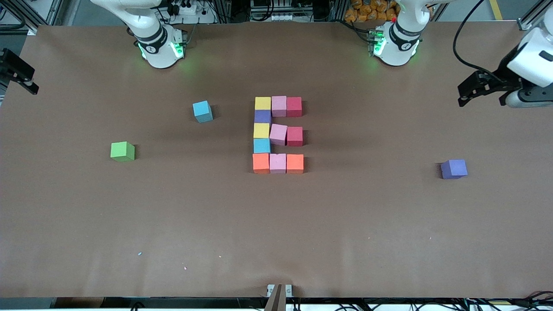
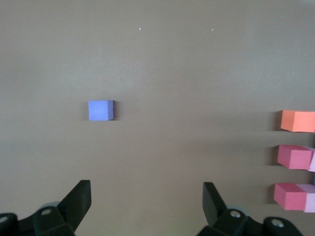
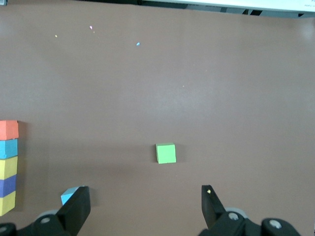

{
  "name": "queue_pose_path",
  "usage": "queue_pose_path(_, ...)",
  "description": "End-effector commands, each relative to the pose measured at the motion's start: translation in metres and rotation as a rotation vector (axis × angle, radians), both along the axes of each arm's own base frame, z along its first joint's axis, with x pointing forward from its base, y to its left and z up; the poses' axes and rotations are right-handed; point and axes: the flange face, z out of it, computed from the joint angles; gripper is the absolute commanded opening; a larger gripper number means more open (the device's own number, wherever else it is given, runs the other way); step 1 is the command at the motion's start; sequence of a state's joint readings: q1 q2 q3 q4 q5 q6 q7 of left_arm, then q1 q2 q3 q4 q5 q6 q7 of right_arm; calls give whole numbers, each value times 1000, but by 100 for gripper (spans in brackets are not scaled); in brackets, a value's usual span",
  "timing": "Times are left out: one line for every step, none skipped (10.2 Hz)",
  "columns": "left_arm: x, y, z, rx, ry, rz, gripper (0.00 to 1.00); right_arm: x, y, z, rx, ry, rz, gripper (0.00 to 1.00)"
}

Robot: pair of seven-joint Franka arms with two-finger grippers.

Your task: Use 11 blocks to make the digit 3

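Observation:
The blocks form an E-like figure mid-table. A spine of yellow (image 1: 262, 103), purple (image 1: 262, 116), yellow (image 1: 261, 130), blue (image 1: 261, 145) and orange (image 1: 261, 163) carries three bars ending in red (image 1: 294, 106), red (image 1: 295, 136) and orange (image 1: 295, 163), each with a pink cube (image 1: 278, 134) in the middle; the middle bar's pink one sits slightly askew. My left gripper (image 1: 481, 93) (image 2: 146, 199) hangs open and empty over the left arm's end of the table. My right gripper (image 1: 21, 75) (image 3: 146, 204) hangs open and empty over the right arm's end.
A loose purple cube (image 1: 454, 169) (image 2: 101, 110) lies toward the left arm's end. A loose blue cube (image 1: 202, 111) (image 3: 69, 195) and a green cube (image 1: 122, 151) (image 3: 166, 153) lie toward the right arm's end. The brown table (image 1: 276, 242) stretches wide around them.

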State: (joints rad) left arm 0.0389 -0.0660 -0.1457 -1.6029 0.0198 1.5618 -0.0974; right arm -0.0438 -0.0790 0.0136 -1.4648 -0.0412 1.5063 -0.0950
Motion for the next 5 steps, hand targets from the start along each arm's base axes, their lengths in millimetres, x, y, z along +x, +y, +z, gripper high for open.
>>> queue_pose_path(1,2,-1,-14,-4,-19,100,0,-2,6,14,-22,6,100)
queue_pose_path(1,3,-2,-13,-4,-20,100,-1,-2,7,14,-22,6,100)
queue_pose_path(4,3,-2,-14,-6,-18,100,-1,-3,8,15,-22,3,100)
queue_pose_path(6,3,2,-14,-15,-15,100,-1,-5,8,16,-24,-1,100)
queue_pose_path(7,4,2,-14,-13,-11,100,-1,-7,8,16,-27,-4,100)
